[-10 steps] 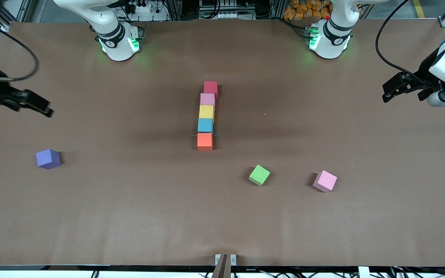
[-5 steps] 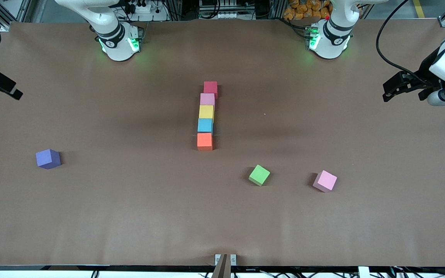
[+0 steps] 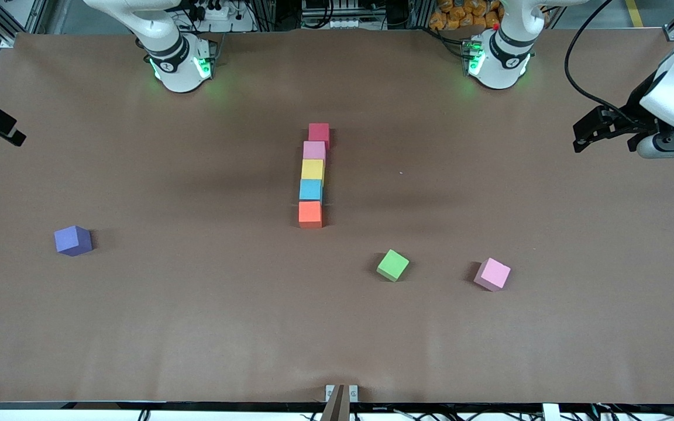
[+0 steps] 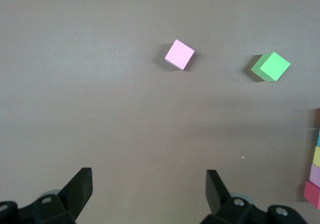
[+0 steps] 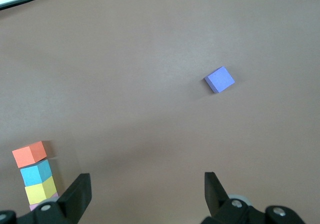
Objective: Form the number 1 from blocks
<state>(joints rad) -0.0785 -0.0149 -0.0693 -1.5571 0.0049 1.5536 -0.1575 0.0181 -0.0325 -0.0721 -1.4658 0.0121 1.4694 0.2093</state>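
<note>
Five blocks lie in a single line at the middle of the brown counter [image 3: 196, 327], running toward the front camera and each touching the next: the crimson block [image 3: 319, 134] sits nearest the robots' bases, then the pink block [image 3: 314, 151], the yellow block [image 3: 312, 169], the sky-blue block [image 3: 310, 190] and the orange block [image 3: 310, 214], which ends the line nearest the front camera. The crimson block sits slightly offset toward the left arm's end, so the line leans a little rather than running dead straight. Three more cubes lie loose and well apart from the line, all nearer the front camera than it: a purple cube [image 3: 72, 240] toward the right arm's end of the counter, a green cube [image 3: 392, 265] just past the orange block toward the left arm's end, and a second pink cube [image 3: 492, 274] beside the green one, nearer still to the left arm's end; both of these are turned at an angle to the line. The left gripper [image 4: 149, 186] hangs in the air over the left arm's end of the counter, its fingers spread wide and holding nothing. The right gripper [image 5: 147, 190] hangs over the edge at the right arm's end, its fingers likewise wide apart and empty.
</note>
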